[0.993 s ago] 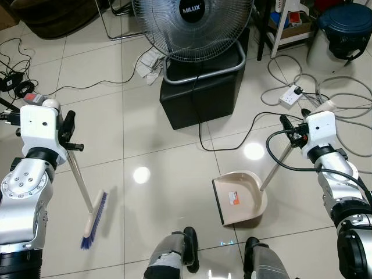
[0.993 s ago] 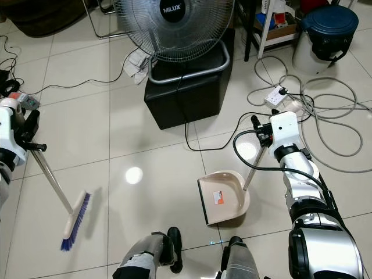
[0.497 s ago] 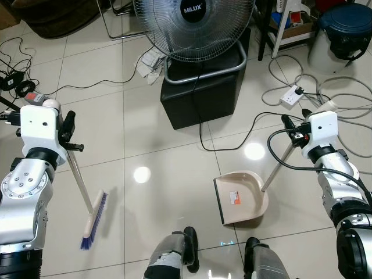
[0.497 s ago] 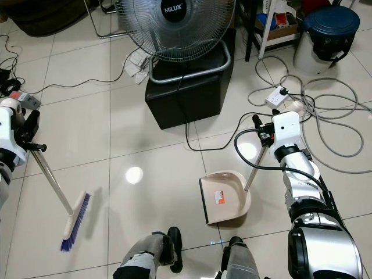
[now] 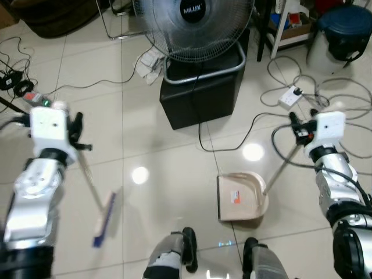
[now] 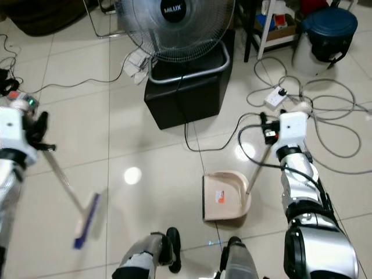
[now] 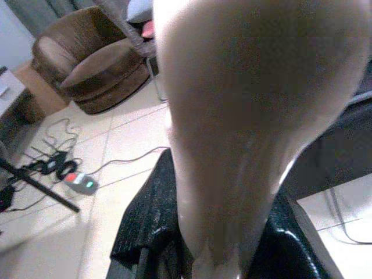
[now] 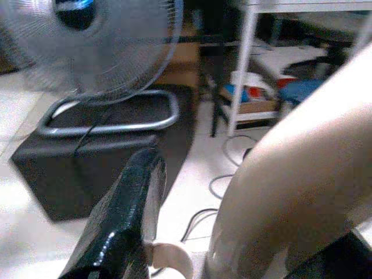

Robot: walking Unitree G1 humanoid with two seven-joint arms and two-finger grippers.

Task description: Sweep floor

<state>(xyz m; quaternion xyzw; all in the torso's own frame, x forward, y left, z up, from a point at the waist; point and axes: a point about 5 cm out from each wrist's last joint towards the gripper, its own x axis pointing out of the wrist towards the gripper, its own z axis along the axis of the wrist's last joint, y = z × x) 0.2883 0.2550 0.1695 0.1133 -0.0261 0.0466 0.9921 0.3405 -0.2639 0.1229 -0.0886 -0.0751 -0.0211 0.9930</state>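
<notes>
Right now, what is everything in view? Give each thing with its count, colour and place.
Broom: one, silver pole, blue bristles, on the tiles at the robot's left, blurred.
Dustpan: one, beige, on the floor just ahead of the feet, long handle up to the right.
Fan: one, grey, on the black box.
Black box: one, centre.
Power strip: one, white, among grey cables at the right.
Bin: one, dark blue, far right.
Armchair: one, brown, far left.
Left gripper: jaws shut on the broom pole.
Right gripper: jaws shut on the dustpan handle.

Tiled floor (image 5: 151,145) with dustpan (image 5: 242,196), cables (image 5: 302,87).
</notes>
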